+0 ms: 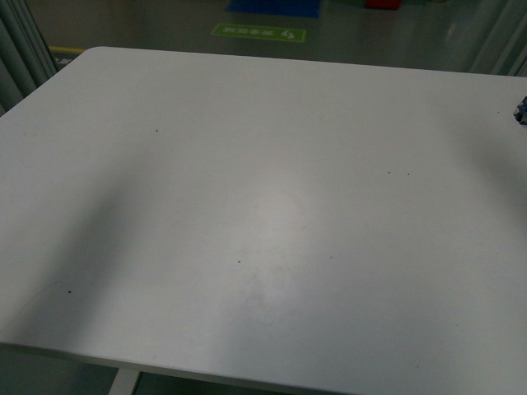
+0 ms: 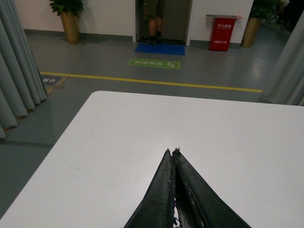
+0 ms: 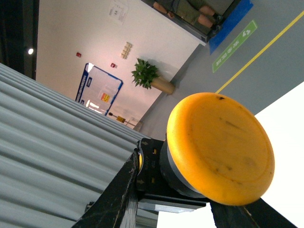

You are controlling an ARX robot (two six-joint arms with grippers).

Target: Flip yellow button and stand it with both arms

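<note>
In the right wrist view the yellow button (image 3: 221,147) fills the middle: its round yellow-orange cap faces the camera, with the black collar and black body behind it. My right gripper (image 3: 178,204) is shut on the button's body, one black finger (image 3: 116,199) on each side, and holds it up in the air. In the left wrist view my left gripper (image 2: 173,152) is shut and empty, its fingertips pressed together above the white table (image 2: 118,142). In the front view neither gripper shows clearly; only a small dark bit (image 1: 520,111) shows at the right edge.
The white table (image 1: 263,206) fills the front view, bare apart from tiny specks. Beyond its far edge lie grey floor, a yellow floor line (image 2: 152,81), a green floor sign (image 2: 154,63), grey curtains (image 2: 19,71) and a red bin (image 2: 222,33).
</note>
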